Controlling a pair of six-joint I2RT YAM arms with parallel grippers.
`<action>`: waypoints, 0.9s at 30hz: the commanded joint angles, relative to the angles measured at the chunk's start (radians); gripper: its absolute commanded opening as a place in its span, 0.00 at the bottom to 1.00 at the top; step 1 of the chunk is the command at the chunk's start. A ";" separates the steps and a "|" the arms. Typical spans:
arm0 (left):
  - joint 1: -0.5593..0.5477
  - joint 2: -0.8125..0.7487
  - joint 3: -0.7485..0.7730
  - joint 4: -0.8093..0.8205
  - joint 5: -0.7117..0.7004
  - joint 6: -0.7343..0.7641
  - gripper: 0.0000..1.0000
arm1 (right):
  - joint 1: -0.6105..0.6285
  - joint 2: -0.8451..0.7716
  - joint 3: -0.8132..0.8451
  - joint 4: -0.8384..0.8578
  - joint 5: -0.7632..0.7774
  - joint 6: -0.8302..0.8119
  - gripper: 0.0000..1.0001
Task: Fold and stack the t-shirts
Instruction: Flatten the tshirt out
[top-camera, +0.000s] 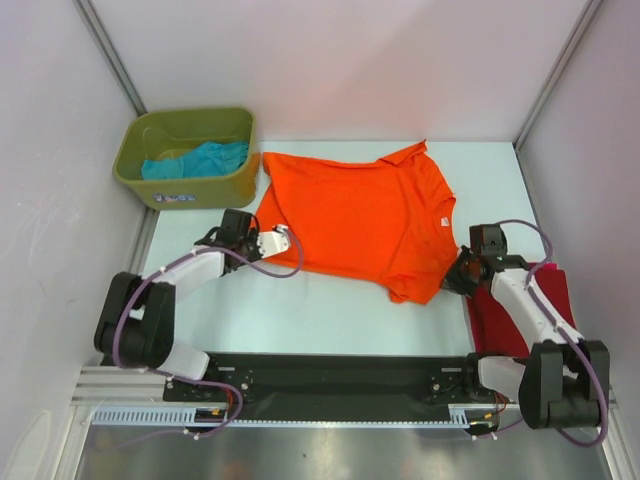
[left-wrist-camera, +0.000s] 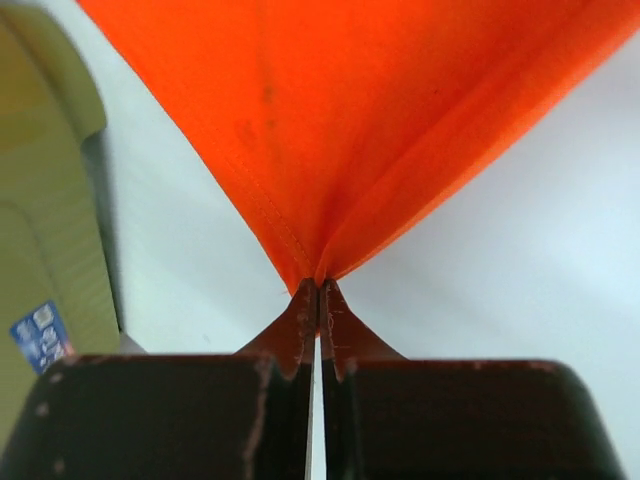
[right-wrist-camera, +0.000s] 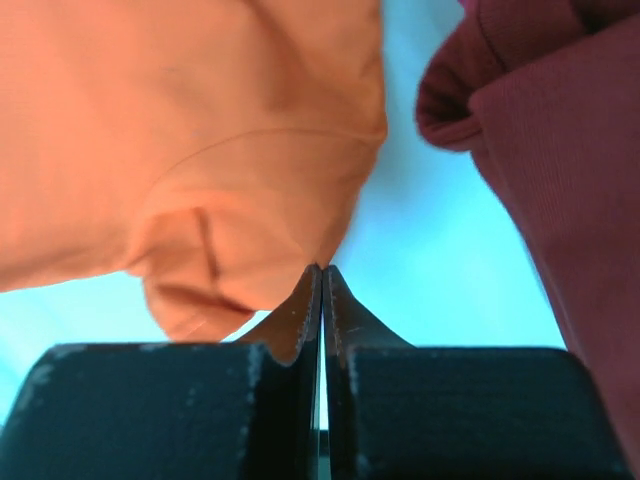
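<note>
Locate the orange t-shirt (top-camera: 355, 220) spread flat on the surface (top-camera: 330, 310). Its white neck label (top-camera: 440, 218) sits at the right edge of the shirt. The left hand (top-camera: 283, 240) is at the shirt's near-left hem corner. In the left wrist view, the left hand (left-wrist-camera: 318, 300) has both fingers pressed together on a pinch of orange cloth, which fans out from the tips; the rest of the shirt is cut off by the frame. The right hand (top-camera: 458, 275) is at the shirt's near-right sleeve. In the right wrist view, the right hand (right-wrist-camera: 322, 285) is also pressed together, with the orange t-shirt (right-wrist-camera: 200, 130) drawn to its tips. That view is blurred, so you cannot make out how much cloth is clamped. The dark red t-shirt (top-camera: 495, 325) lies just right of the orange shirt, and the right arm hides much of it. The teal t-shirt (top-camera: 200, 158) lies bunched in the olive bin (top-camera: 190, 190), left of the orange shirt and beyond the left hand; the bin wall conceals its lower part. The bin (left-wrist-camera: 50, 220) also appears out of focus in the left wrist view.
</note>
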 joint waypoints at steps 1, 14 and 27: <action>0.014 -0.097 0.016 -0.121 0.037 -0.087 0.00 | -0.003 -0.082 0.083 -0.139 0.003 -0.036 0.00; 0.008 -0.180 0.116 -0.343 0.107 -0.259 0.00 | -0.002 -0.002 0.446 -0.346 -0.061 -0.166 0.00; 0.006 -0.120 0.066 -0.239 0.081 -0.237 0.00 | -0.014 0.397 0.453 0.007 -0.005 -0.289 0.48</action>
